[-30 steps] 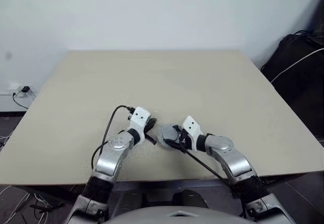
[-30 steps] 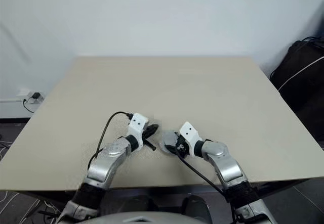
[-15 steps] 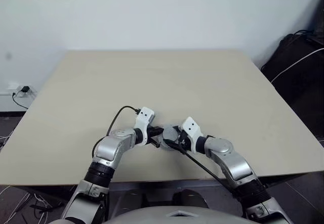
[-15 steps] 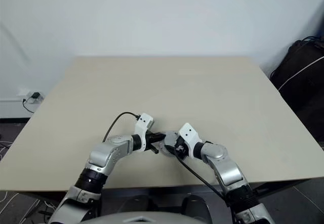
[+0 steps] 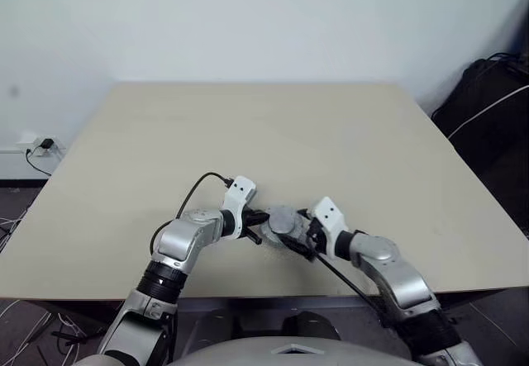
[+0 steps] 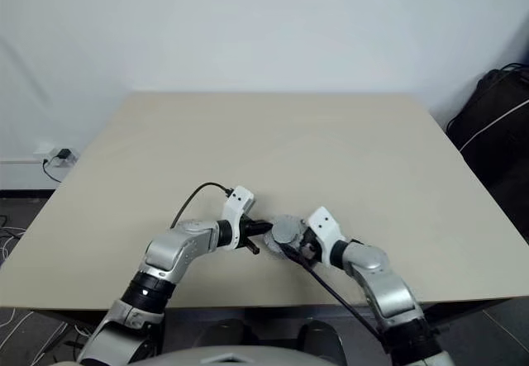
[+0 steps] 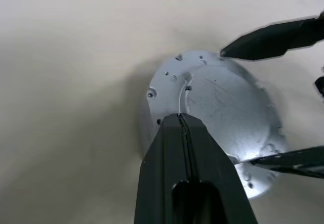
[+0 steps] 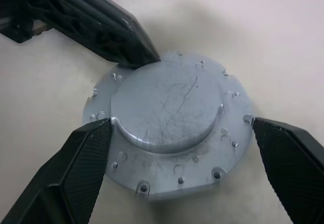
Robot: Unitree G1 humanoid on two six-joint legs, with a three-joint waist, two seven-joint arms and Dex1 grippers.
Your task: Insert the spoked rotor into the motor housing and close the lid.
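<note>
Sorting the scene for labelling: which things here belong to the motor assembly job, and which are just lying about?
Job:
lid, smooth face up, on the table
left hand, shut, tip on the lid
right hand, open around the lid

Lying about:
black bag
wall socket

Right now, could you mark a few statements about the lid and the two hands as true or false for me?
1. The lid lies with its smooth, raised-centre face up. True.
2. The left hand is wide open around the lid. False: its fingers are pressed together, the tip resting on the lid's rim.
3. The right hand is open, one finger on each side of the lid. True.
4. The lid is held up in the air above the table. False: it sits low at the table's surface, between the two hands.
5. The spoked rotor lies in plain sight beside the lid. False: no rotor is visible.
</note>
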